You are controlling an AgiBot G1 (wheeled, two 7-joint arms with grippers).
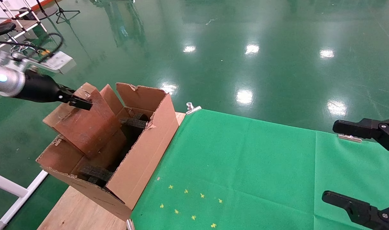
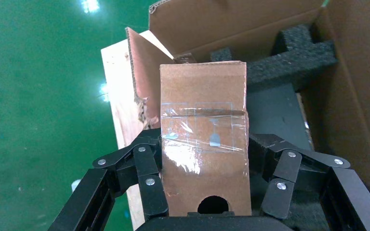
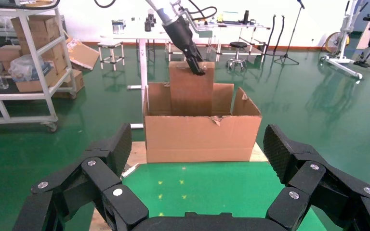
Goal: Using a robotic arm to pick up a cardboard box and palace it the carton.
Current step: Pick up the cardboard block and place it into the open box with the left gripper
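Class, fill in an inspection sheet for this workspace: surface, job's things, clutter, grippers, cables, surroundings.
Surface: green cloth clipped over a wooden tabletop.
Job's things: small brown taped cardboard box tilted, partly inside the large torn-rimmed brown carton; black foam pieces inside.
Clutter: small yellow marks on the cloth.
Grippers: left gripper shut on the box's end with the round hole; right gripper open over the cloth.
Cables: black cable at the left wrist.
Surroundings: glossy green floor, shelves, stands.
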